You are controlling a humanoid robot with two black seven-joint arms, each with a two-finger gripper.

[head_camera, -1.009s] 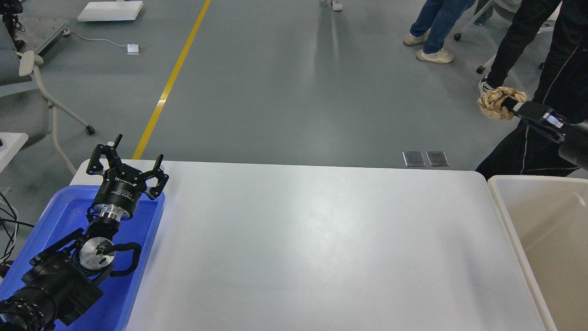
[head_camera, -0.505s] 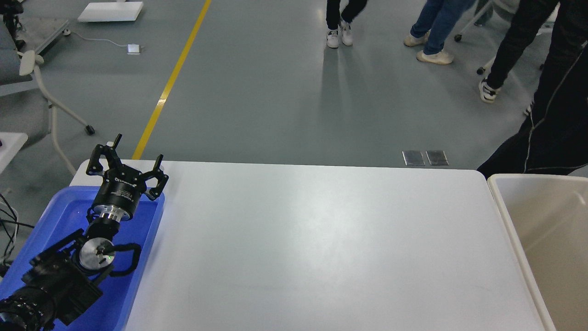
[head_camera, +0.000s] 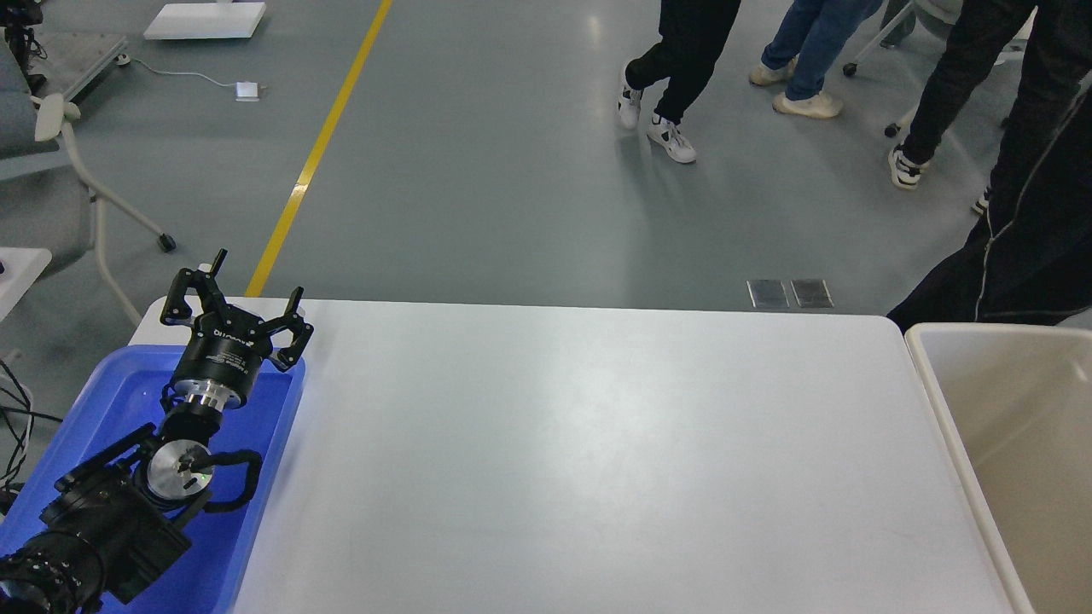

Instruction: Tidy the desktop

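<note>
The desktop (head_camera: 597,443) is a wide white tabletop with rounded corners, and nothing lies on it. My left gripper (head_camera: 235,300) is open and empty; it hovers over the far end of the blue tray (head_camera: 102,401) at the table's left edge. My right gripper and right arm are out of view.
A beige-white rimmed bin (head_camera: 930,375) stands against the table's right edge. Beyond the table is grey floor with a yellow line (head_camera: 317,153). Several people stand or walk at the far right (head_camera: 1024,213). A chair (head_camera: 60,170) is at the far left.
One second ago my right gripper held crumpled brown paper at the upper right; arm and paper have left the view. A person has walked into view at the top. My left arm has not moved.
</note>
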